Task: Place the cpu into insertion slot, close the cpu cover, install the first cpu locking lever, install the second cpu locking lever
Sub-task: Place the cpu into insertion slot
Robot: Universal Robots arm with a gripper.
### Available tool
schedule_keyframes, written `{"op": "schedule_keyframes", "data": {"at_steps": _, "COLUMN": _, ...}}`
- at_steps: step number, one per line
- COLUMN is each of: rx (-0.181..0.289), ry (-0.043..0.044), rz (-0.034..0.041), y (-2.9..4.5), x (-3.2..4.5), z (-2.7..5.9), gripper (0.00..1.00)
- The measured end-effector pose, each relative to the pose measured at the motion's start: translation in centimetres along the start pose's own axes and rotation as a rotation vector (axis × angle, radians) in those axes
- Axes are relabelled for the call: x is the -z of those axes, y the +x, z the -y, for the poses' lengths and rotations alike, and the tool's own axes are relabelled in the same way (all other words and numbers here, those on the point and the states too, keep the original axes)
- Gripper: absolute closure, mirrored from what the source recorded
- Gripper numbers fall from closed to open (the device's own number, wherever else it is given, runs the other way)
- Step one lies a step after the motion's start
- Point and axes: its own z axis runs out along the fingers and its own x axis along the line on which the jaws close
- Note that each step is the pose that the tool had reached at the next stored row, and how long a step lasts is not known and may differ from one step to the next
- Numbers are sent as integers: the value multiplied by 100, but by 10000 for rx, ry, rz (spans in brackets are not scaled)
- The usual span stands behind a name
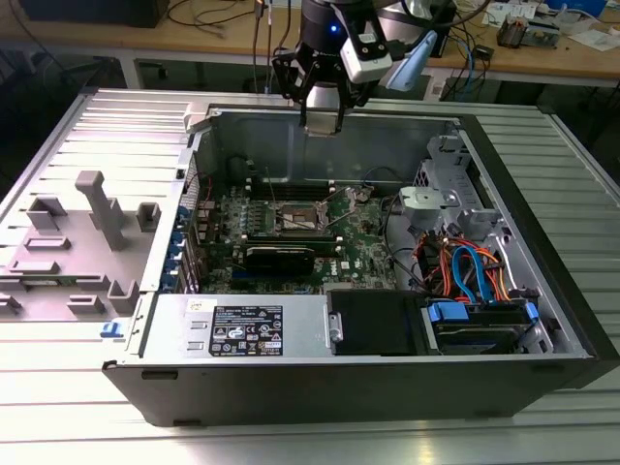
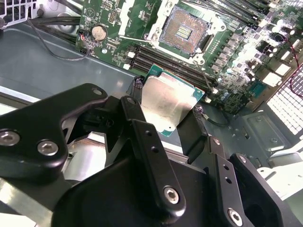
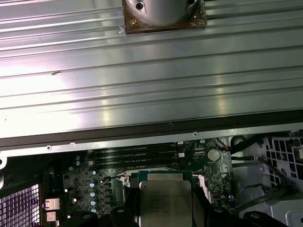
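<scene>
Right, cpu is pinched in the hand, in the air over the open case, not seated yet.
Both wrist views show one cpu (image 2: 165, 105) (image 3: 163, 201) clamped by its edges between the two fingers of the hand (image 2: 168, 97) (image 3: 164, 204), silver face to the cameras. The second wrist view adds the one insertion slot (image 2: 184, 30), gold-brown contacts bare and apart from the cpu, with long black memory slots (image 2: 161, 61) running between the two in that picture. One coin cell (image 2: 98, 32) (image 3: 214, 154) sits on the board. The exterior view gives the whole case (image 1: 291, 383) on the ribbed bench (image 1: 77, 431). There the hand (image 1: 322, 118) hangs over the case's far wall, well above the slot (image 1: 298, 218), and a grey fixture (image 1: 102, 208) stands near the bench edge at the exterior view's left.
</scene>
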Motion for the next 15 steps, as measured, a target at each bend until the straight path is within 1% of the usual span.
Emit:
{"op": "schedule_keyframes", "data": {"at_steps": 5, "rx": -130, "ry": -1, "rz": 11, "y": -2, "x": -23, "z": 13, "gripper": 46}}
{"op": "schedule_keyframes", "data": {"at_steps": 15, "rx": -135, "ry": -3, "rz": 12, "y": -6, "x": -48, "z": 53, "gripper": 46}}
